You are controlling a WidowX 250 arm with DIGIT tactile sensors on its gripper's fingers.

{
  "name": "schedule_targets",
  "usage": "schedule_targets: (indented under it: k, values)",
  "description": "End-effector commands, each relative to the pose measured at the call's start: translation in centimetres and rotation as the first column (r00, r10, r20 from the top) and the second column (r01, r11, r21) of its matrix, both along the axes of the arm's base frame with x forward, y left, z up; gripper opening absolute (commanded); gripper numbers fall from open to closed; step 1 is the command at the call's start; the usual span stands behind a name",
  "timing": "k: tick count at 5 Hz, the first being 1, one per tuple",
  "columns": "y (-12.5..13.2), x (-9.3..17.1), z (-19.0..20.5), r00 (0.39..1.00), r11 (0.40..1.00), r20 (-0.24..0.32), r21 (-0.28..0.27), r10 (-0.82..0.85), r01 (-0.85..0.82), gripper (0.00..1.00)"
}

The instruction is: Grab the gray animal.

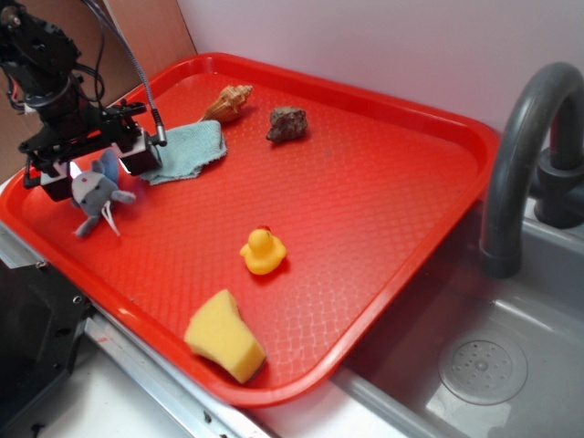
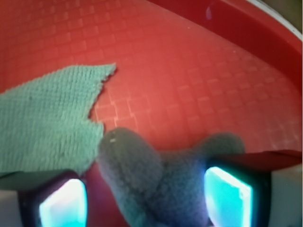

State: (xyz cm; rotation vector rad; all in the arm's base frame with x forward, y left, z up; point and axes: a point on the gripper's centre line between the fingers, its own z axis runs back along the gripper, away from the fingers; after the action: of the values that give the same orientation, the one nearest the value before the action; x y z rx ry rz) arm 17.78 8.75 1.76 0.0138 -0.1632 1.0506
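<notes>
The gray animal (image 1: 94,194), a small gray plush mouse with a white face, lies at the left edge of the red tray (image 1: 383,182). My gripper (image 1: 96,173) is lowered over it with one finger on each side. In the wrist view the mouse (image 2: 156,179) fills the space between the fingers. The right finger (image 2: 227,196) is against its body. A strip of red tray shows between the mouse and the left finger (image 2: 64,203). The jaws stand wide and open around the mouse.
A teal cloth (image 1: 187,151) lies just behind the gripper and shows in the wrist view (image 2: 42,123). A seashell (image 1: 228,102) and a gray-brown rock (image 1: 287,123) sit at the back. A yellow duck (image 1: 262,251) and a yellow sponge (image 1: 224,335) are nearer the front. A faucet (image 1: 529,155) and sink (image 1: 511,365) are on the right.
</notes>
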Motion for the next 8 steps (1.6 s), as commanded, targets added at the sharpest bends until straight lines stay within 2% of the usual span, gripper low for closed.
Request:
schedule_targets:
  k: [1, 2, 3, 4, 5, 6, 7, 8]
  values:
    - [-0.6, -0.9, -1.6, 1.0, 1.0, -0.025, -0.011, 0.005, -0.006, 0.0]
    - [-0.9, -1.1, -1.7, 1.0, 1.0, -0.028, -0.005, 0.007, -0.007, 0.0]
    - [-0.8, -0.8, 0.6, 1.0, 0.999, -0.011, 0.034, 0.002, -0.002, 0.0]
    - [-1.4, 0.2, 4.2, 1.0, 1.0, 0.026, 0.029, 0.007, -0.008, 0.0]
    - [-2.1, 1.3, 7.9, 0.996, 0.996, -0.013, 0.006, -0.087, 0.087, 0.0]
    - [-4.1, 2.1, 11.9, 0.966, 0.966, -0.01, -0.028, -0.258, 0.257, 0.0]
    - [-6.4, 2.7, 15.6, 0.925, 0.922, 0.021, -0.078, -0.378, 0.379, 0.0]
    - [-8.0, 2.2, 18.8, 0.894, 0.892, 0.078, -0.065, -0.442, 0.447, 0.0]
